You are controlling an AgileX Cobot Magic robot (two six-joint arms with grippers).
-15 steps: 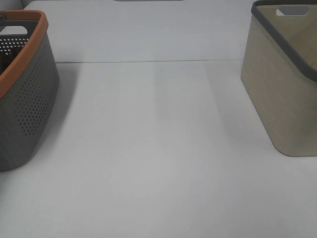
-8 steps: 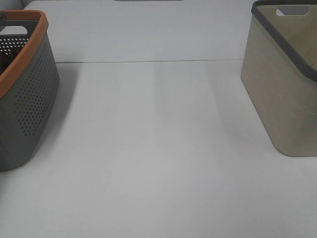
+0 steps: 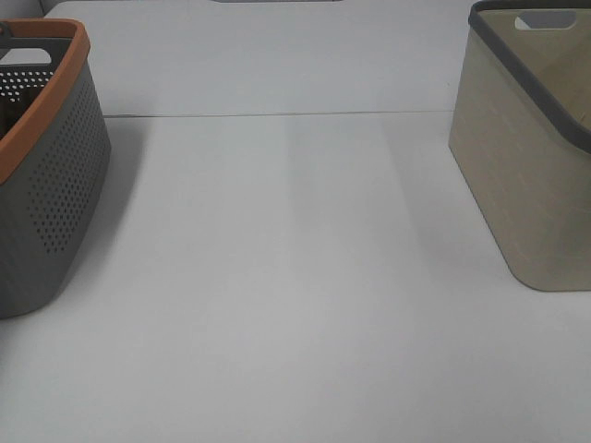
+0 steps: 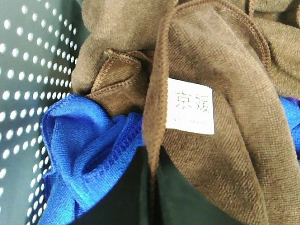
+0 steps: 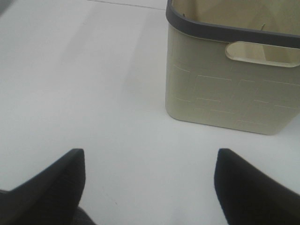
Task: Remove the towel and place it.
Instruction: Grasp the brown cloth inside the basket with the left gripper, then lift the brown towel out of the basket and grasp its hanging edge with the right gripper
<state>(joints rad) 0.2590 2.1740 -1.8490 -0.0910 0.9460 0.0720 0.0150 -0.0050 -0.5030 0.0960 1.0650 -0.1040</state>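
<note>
The towel (image 4: 220, 51), dark brown and plush with a small white label (image 4: 190, 105), lies bunched inside the grey perforated basket (image 4: 23, 70) in the left wrist view. A folded edge of it runs down between the dark fingers (image 4: 112, 201) of my left gripper (image 4: 151, 192), which is shut on that edge. My right gripper (image 5: 150, 187) hangs open above the bare white table, its fingers (image 5: 47, 187) wide apart and nothing between them. Neither gripper shows in the exterior high view, where the towel is hidden inside the basket.
A blue cloth (image 4: 84, 145) lies under and beside the towel in the grey basket with the orange rim (image 3: 46, 175), at the table's left. A beige basket with a dark grey rim (image 3: 526, 166) (image 5: 234, 89) stands at the right. The white table (image 3: 295, 277) stretches between them.
</note>
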